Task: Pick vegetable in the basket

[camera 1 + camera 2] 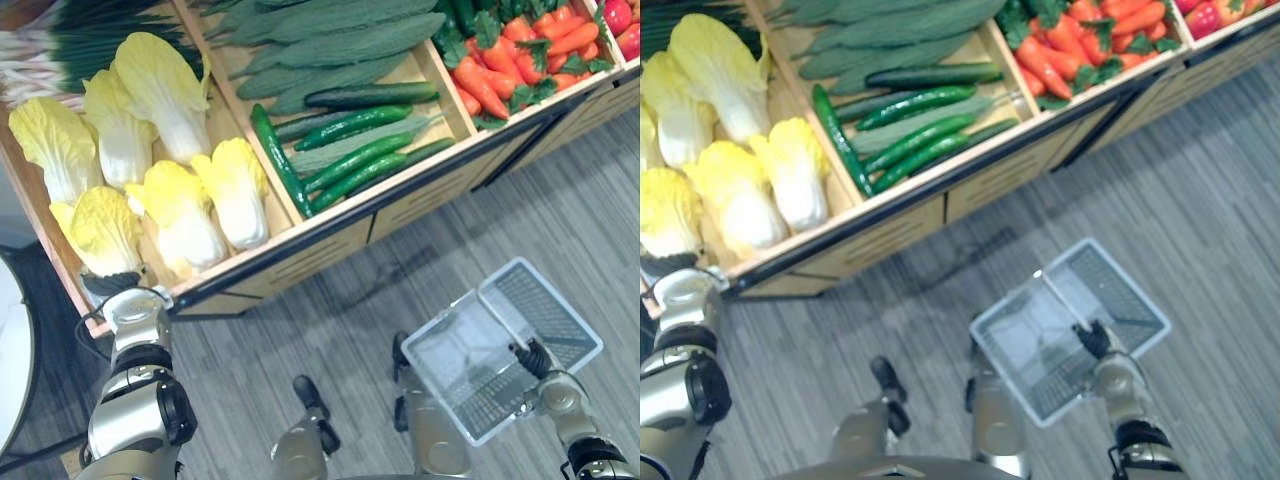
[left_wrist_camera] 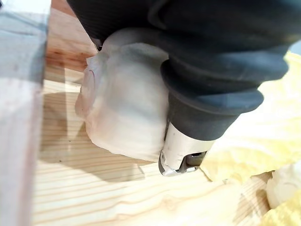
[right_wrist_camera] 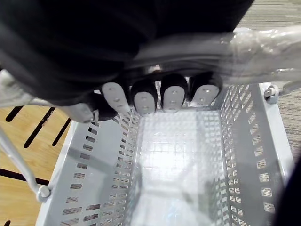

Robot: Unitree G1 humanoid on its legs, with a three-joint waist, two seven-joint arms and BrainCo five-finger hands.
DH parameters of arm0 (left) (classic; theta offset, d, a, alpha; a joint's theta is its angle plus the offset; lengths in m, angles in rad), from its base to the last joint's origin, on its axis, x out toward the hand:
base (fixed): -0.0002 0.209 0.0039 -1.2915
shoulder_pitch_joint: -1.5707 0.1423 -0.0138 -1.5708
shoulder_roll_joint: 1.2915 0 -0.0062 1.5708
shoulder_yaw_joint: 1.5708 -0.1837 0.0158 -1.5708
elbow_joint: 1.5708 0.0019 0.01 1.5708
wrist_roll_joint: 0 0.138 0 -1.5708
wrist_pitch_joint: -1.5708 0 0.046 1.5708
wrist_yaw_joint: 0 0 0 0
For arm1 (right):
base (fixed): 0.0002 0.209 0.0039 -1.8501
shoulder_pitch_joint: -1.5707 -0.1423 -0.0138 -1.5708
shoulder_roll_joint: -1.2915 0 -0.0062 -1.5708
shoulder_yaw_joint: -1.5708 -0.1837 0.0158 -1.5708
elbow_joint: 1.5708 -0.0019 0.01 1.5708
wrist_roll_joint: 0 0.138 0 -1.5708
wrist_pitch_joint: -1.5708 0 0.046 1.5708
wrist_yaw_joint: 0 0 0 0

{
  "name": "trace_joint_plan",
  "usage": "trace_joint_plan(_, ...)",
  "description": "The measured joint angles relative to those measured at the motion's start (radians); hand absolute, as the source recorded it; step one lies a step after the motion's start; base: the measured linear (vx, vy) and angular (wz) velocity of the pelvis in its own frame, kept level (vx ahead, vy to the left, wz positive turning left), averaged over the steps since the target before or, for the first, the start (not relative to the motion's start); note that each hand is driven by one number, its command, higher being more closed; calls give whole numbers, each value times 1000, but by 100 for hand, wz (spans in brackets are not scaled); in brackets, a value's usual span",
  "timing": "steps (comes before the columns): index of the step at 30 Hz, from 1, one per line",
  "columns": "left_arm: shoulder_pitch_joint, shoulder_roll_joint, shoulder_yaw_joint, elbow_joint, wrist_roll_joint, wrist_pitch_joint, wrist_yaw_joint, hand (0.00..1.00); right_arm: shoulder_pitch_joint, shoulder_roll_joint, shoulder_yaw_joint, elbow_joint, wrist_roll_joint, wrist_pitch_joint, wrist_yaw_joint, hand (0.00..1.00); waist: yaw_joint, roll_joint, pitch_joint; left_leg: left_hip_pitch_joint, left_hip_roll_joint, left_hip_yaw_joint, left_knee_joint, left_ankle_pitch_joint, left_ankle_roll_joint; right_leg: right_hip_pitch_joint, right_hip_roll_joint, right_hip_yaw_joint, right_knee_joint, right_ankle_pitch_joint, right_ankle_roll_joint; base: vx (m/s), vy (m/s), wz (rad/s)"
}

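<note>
My left hand (image 1: 122, 287) was at the near left corner of the wooden shelf (image 1: 330, 235), right up against the nearest cabbage (image 1: 100, 228). In the left wrist view the cabbage's white bottom end lay close beside the hand's dark cover, and its yellow leaves went off away from it. I could not tell if that hand was open or closed on it.

To do this step well, I thought I should hold the thick white end, not the soft leaves. I should lift slowly too, so the cabbages beside it did not roll.

My right hand (image 3: 173, 96) was curled tight round the handle (image 3: 263, 42) of the basket (image 1: 560, 305). The basket hung over the floor, near me and well apart to the right. It was empty, so the cabbage had far to go.
</note>
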Motion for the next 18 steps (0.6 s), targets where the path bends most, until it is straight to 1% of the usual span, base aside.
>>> trace_joint_plan(2, 26, -36, 0, -49, -49, -12, 1, 100, 11, 5, -5, 12, 0, 0, -1, 100, -1, 0, 0, 14, 0, -11, 0, -4, 1, 20, -1, -10, 0, 0, 0, 43, -3, 13)
trace_joint_plan(3, 48, -68, 0, -87, -95, -28, 7, 100, 16, 13, -18, 24, -1, 1, -1, 100, 0, -1, 0, 26, 0, -14, 1, -7, 1, 35, -3, -15, -1, 0, 1, 49, 1, 12)
trace_joint_plan(6, 88, -133, -6, -179, -146, -63, 12, 100, 24, 28, -36, 38, -1, 11, -4, 100, 0, -1, -1, 46, -7, -20, 5, -14, 5, 61, -11, -20, -1, -1, 1, 32, 11, 9)
trace_joint_plan(8, 114, -207, -12, -252, -210, -95, 18, 100, 47, 39, -58, 37, -2, 14, -4, 100, -3, 0, -3, 59, -13, -39, 19, -26, 9, 88, -22, -34, 0, -4, 6, 14, 12, 14)
trace_joint_plan(9, 121, -224, -12, -271, -226, -102, 20, 100, 53, 39, -60, 37, -2, 14, -4, 100, -2, 1, -5, 62, -14, -41, 23, -29, 10, 93, -24, -35, 0, -5, 6, 3, 3, 18)
trace_joint_plan(10, 149, -268, -13, -321, -264, -132, 32, 100, 65, 41, -63, 37, -2, 14, -4, 100, -4, 2, -12, 65, -18, -49, 34, -36, 15, 104, -27, -42, 2, -9, 11, -5, 0, 10)
trace_joint_plan(13, 177, -312, -13, -368, -273, -153, 41, 100, 82, 55, -94, 36, -2, 15, -4, 100, -5, 6, -18, 73, -21, -63, 34, -36, 15, 115, -33, -57, 17, -20, 15, -5, -5, 13)
trace_joint_plan(15, 206, -339, -12, -398, -302, -163, 54, 100, 102, 63, -101, 37, -3, 26, -2, 100, -4, 7, -43, 80, -20, -70, 34, -36, 15, 125, -31, -64, 17, -22, 14, 0, -14, 13)
trace_joint_plan(16, 234, -348, -11, -411, -303, -164, 62, 100, 113, 68, -101, 37, -3, 30, -2, 100, -4, 7, -62, 83, -20, -73, 34, -36, 15, 130, -30, -67, 17, -24, 12, 6, -18, 6)
trace_joint_plan(18, 270, -374, 2, -450, -326, -162, 79, 100, 131, 73, -102, 37, -3, 31, -2, 100, -3, 6, -79, 89, -20, -81, 34, -36, 15, 140, -29, -73, 17, -25, 10, -6, -23, 9)
